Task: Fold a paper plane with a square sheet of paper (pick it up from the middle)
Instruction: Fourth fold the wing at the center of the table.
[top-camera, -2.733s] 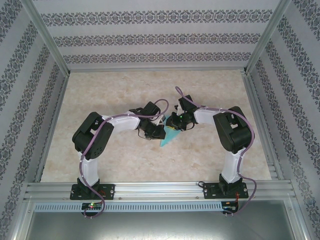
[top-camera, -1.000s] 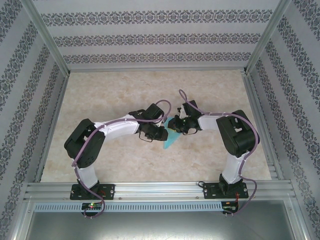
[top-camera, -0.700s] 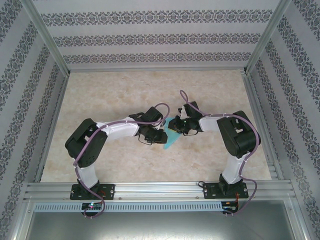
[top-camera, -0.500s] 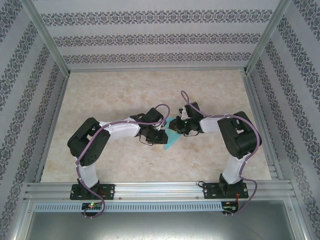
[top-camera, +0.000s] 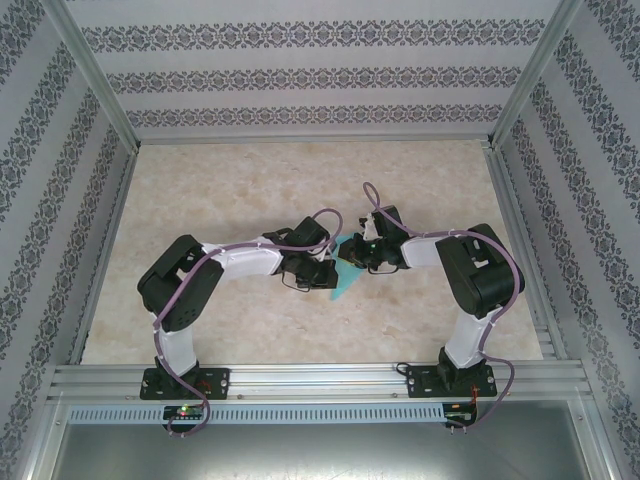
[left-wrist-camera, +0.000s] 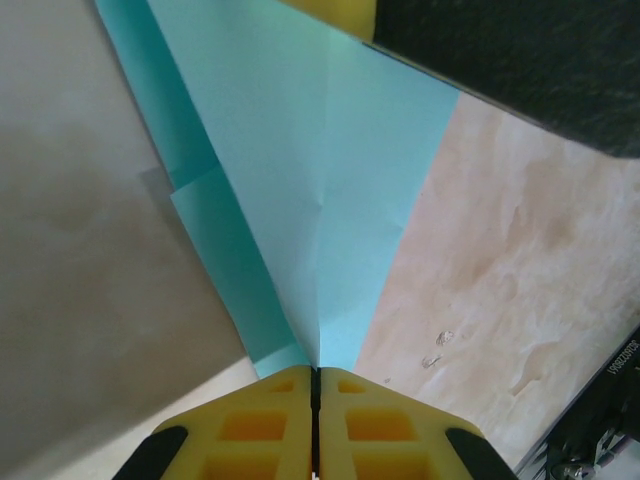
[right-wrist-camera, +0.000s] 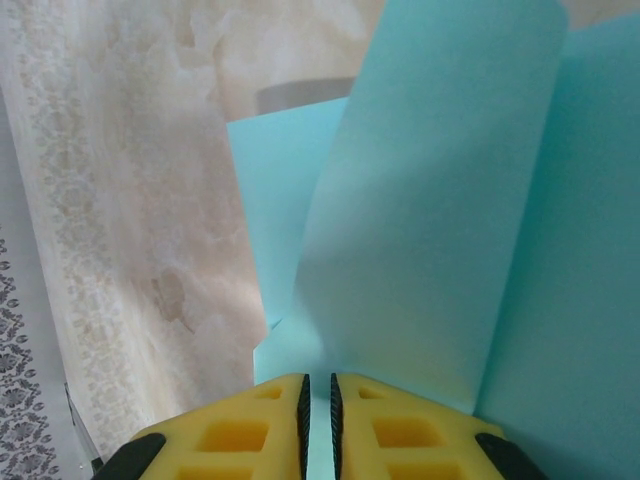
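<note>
The paper plane (top-camera: 343, 283) is a turquoise dart with a central crease, held just over the marbled table between the two wrists. My left gripper (top-camera: 327, 274) is shut on it. In the left wrist view the jaws (left-wrist-camera: 316, 371) pinch the narrow end of the crease, and the paper plane (left-wrist-camera: 320, 200) fans out beyond them. My right gripper (top-camera: 351, 257) meets the plane from the right. In the right wrist view its fingers (right-wrist-camera: 318, 380) are all but shut, with a thin slit between them. They rest against the turquoise paper, where a flap (right-wrist-camera: 430, 200) curls up over them.
Marbled tabletop (top-camera: 250, 190) spreads around the arms, walled by patterned panels. An aluminium rail (top-camera: 320, 378) runs along the near edge, and frame posts stand at the sides. The right wrist's black body (left-wrist-camera: 520, 70) looms just past the paper in the left wrist view.
Both grippers and the paper have drifted slightly right. The left arm's elbow swung out left and partly back. The right wrist has edged towards its base.
</note>
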